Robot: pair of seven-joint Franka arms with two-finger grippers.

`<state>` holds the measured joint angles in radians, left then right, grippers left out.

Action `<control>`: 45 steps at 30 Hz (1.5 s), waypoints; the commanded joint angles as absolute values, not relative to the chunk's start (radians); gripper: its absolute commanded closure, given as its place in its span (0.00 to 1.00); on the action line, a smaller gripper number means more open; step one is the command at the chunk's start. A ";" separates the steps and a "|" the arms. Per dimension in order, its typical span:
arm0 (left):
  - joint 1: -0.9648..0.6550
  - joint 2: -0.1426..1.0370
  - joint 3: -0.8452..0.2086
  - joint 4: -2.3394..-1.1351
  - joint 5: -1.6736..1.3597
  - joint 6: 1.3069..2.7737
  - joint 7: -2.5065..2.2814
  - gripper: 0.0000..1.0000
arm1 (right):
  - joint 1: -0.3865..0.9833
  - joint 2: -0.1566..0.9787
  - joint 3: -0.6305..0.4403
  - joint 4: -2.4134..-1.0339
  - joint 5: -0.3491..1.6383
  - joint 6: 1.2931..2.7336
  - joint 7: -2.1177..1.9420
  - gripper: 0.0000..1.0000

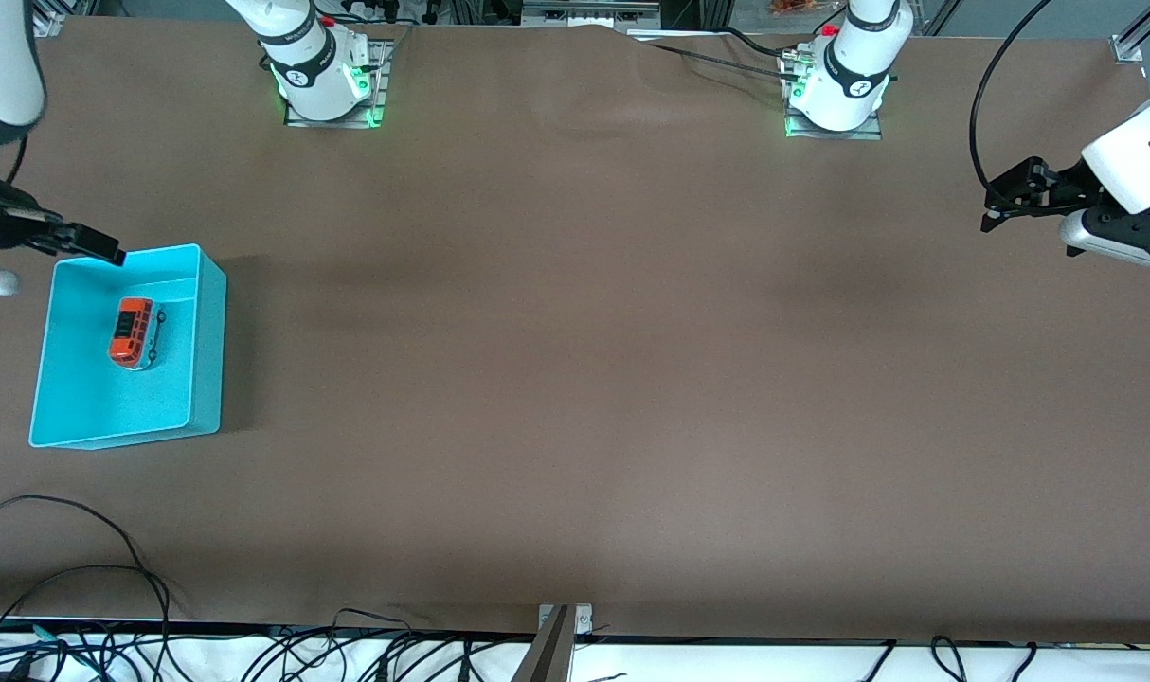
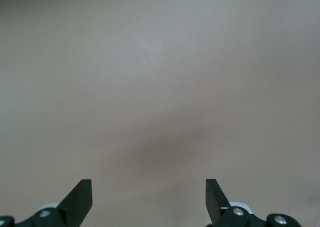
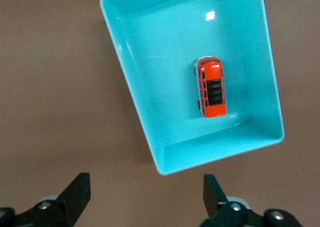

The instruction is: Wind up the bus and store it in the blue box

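The brown table point(image 1: 575, 379) is bare across its middle, with loose cables point(image 1: 82, 578) along the edge nearest the front camera. The blue box point(image 1: 206, 313) sits flat at the right arm's end of the table, its long axis running toward and away from the front camera. The bus point(image 1: 134, 332) stands upright on its wheels on the floor of the box, in the half farther from the front camera, its own long axis roughly parallel to the box's long walls and clear of them on both sides. The right gripper point(image 1: 111, 252) hangs over the box's corner farthest from the front camera, jaws spread wide and holding nothing; in the right wrist view the box point(image 3: 150, 137) and bus point(image 3: 211, 87) lie ahead of the open right gripper point(image 3: 145, 192), off its centreline. The left gripper point(image 1: 997, 220) waits over bare table at the left arm's end, jaws likewise wide and empty point(image 2: 149, 197), well apart from the box. Judgement: storage appears complete as things lie; whether the bus was wound cannot be told. Should any further handling be needed, the right arm is plainly the nearer, and a grasp would need the jaws across the bus's short width
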<state>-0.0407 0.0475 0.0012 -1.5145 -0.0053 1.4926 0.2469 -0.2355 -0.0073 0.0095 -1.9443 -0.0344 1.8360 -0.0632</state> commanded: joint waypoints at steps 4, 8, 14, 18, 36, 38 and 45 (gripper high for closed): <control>-0.048 0.061 0.008 -1.485 -0.006 1.488 0.247 0.00 | -0.189 -0.005 0.011 -1.786 -0.002 1.663 -0.041 0.00; -0.048 0.061 0.008 -1.485 -0.008 1.488 0.247 0.00 | -0.170 -0.005 0.012 -1.744 -0.002 1.626 -0.040 0.00; -0.048 0.061 0.008 -1.485 -0.008 1.488 0.247 0.00 | -0.135 0.002 0.015 -1.687 -0.002 1.580 -0.040 0.00; -0.048 0.061 0.008 -1.485 -0.008 1.488 0.247 0.00 | -0.100 0.008 0.015 -1.648 -0.002 1.551 -0.040 0.00; -0.049 0.061 0.005 -1.479 -0.006 1.488 0.245 0.00 | -0.051 0.048 0.084 -1.594 0.015 1.537 0.054 0.00; -0.048 0.067 0.005 -1.474 -0.006 1.488 0.247 0.00 | -0.051 0.048 0.084 -1.592 0.015 1.539 0.049 0.00; -0.048 0.069 0.005 -1.473 -0.006 1.488 0.245 0.00 | -0.051 0.048 0.077 -1.560 0.015 1.532 0.020 0.00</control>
<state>-0.0408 0.0487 0.0003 -1.5097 -0.0053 1.4927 0.2469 -0.0491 0.0365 0.0845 -1.6166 0.0093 1.5591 0.0430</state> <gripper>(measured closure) 0.000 0.000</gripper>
